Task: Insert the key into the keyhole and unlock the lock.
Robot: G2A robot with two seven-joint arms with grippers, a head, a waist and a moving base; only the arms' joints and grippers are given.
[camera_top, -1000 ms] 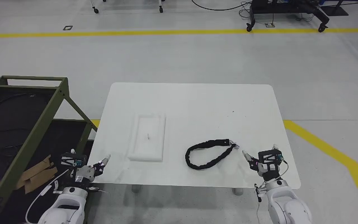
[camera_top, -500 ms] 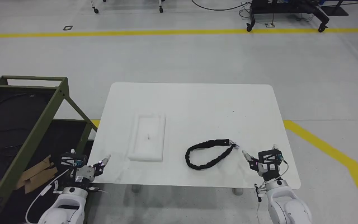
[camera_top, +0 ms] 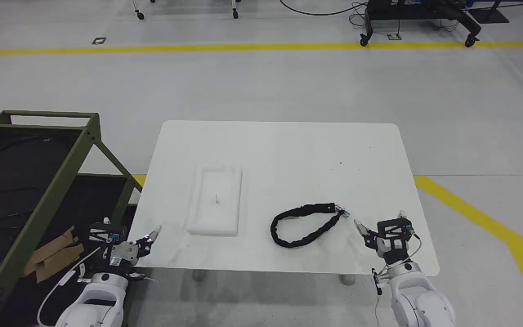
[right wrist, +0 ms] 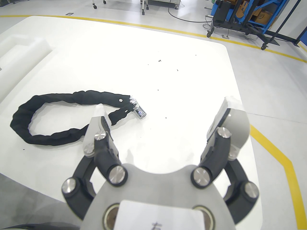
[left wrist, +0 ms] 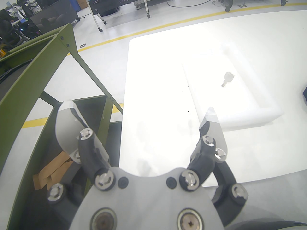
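At the desk's (camera_top: 327, 155) near-left corner, left gripper (camera_top: 131, 228) (left wrist: 138, 110) hangs partly off the edge. Jaws spread wide, nothing between them, nothing touched.

Near-right corner: right gripper (camera_top: 380, 221) (right wrist: 164, 111) over the desk surface, just inside the near edge. Jaws also wide apart and empty. One fingertip (camera_top: 358, 224) lies near the metal end of the chain lock, with bare desk showing between the two in the top view.

Key (camera_top: 217, 197) (left wrist: 227, 77): small, metal, lying flat in the recess of a white foam tray (camera_top: 196, 221) (left wrist: 263, 116). Tray sits on the left half of the desk, its long side running from near edge toward far edge. Key is about mid-tray and well apart from both grippers.

Chain lock (camera_top: 294, 237) (right wrist: 60, 96): black fabric-sleeved chain, closed in a loop, flat on the desk toward the near edge, between tray and right gripper. Lock cylinder (camera_top: 341, 212) (right wrist: 140, 113), short and silver, joins the two chain ends on the loop's right side, its open face turned toward the right gripper. Keyhole detail too small to tell.

Green metal frame (camera_top: 49, 147) stands on the floor beside the desk's left edge.
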